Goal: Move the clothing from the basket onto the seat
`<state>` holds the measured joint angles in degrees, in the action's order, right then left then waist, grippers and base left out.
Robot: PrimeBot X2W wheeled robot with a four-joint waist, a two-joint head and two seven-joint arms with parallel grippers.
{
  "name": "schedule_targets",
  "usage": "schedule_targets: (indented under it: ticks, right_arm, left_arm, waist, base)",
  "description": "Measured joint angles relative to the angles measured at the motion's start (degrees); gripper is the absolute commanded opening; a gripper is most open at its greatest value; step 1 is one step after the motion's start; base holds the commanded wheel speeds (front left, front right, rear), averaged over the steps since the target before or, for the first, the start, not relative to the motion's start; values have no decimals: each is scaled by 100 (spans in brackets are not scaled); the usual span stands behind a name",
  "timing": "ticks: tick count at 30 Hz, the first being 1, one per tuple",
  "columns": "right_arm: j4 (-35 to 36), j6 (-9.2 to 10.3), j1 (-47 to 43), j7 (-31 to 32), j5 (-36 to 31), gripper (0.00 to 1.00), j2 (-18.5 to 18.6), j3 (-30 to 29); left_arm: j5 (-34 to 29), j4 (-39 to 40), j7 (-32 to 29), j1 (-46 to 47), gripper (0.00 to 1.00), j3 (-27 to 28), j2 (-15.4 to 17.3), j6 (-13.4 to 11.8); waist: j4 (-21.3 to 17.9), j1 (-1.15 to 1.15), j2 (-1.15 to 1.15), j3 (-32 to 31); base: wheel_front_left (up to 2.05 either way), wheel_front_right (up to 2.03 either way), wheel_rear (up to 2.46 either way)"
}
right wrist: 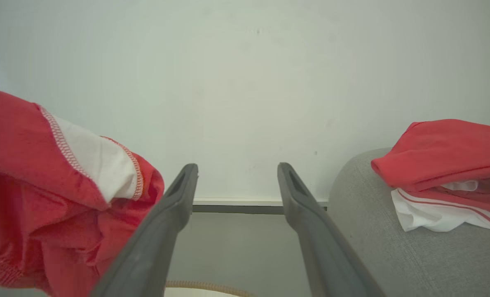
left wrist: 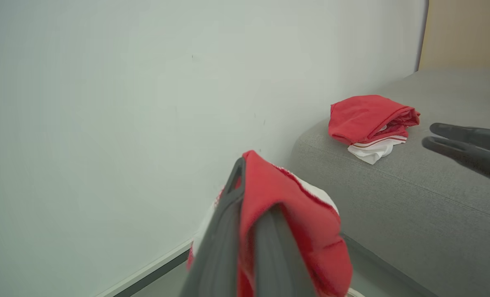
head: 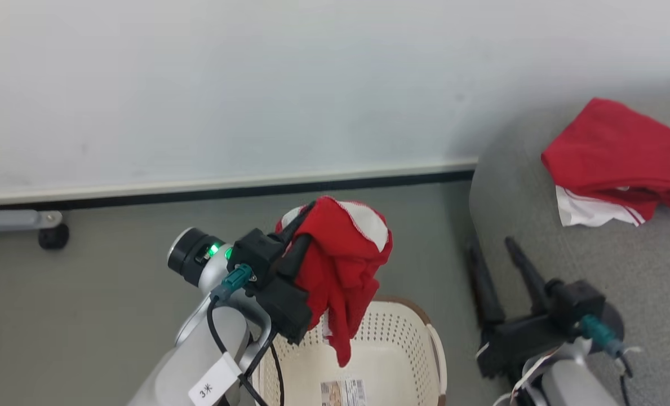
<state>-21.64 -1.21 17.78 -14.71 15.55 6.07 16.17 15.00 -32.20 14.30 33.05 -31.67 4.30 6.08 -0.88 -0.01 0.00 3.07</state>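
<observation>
Our left tool [head: 307, 224] is pressed together on a red garment [head: 346, 254]. Its two dark fingers pinch a bunched fold whose white band and striped trim show near the top. In the left wrist view the cloth [left wrist: 310, 222] drapes over the fingers, so we cannot see where the tips meet. Our right tool [head: 489, 243] is spread wide and holds nothing. It sits at the near edge of the seat, and its wrist is cut off by the bottom of the head view. From its own camera, the two fingers [right wrist: 179, 206] frame bare wall and floor.

Behind everything we see the pale wall [head: 256, 84], with a light skirting and a dark strip at its foot. Below it is the grey floor [head: 87, 293]. The grey seat [head: 622, 270] fills the right side and runs out of frame, so we cannot see its full extent.

The basket [head: 402, 338] stands on the floor between our two arms. Its near part is cut off by the bottom edge, and its left side is hidden behind our left forearm. The held garment hangs above it. Its lowest tail overlaps the perforated wall in the head view, and we cannot tell whether it touches.

A second garment [head: 616, 152] lies crumpled on the seat, well apart from both tools. A white band pokes out underneath, and its far end is clipped by the right edge.

On the basket floor, a sticker [head: 343, 392] is half cut off, and its print is too small to read. At the far left, a dark caster [head: 53, 237] sits under a grey bar that runs out of frame.
</observation>
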Motion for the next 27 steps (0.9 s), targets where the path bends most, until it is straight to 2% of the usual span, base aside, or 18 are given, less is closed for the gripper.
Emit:
schedule_targets:
  ticks: [7,15,27]
  right_arm:
    - [-44,-198,-435,19,-27,100,-151,526]
    - [-290,-438,-413,261,-122,100,-204,1199]
    - [-740,-535,-178,405,-73,100,-247,1683]
  left_arm:
    - [10,234,-77,-307,0,-76,10,5]
    - [124,514,-272,-338,0,-186,5,10]
    - [178,901,-560,-411,0,-281,-19,47]
  waist:
    - [162,0,0,-559]
    - [332,0,0,-863]
    - [490,1,1,-903]
  base:
    - [0,0,0]
    - [0,0,0]
    - [0,0,0]
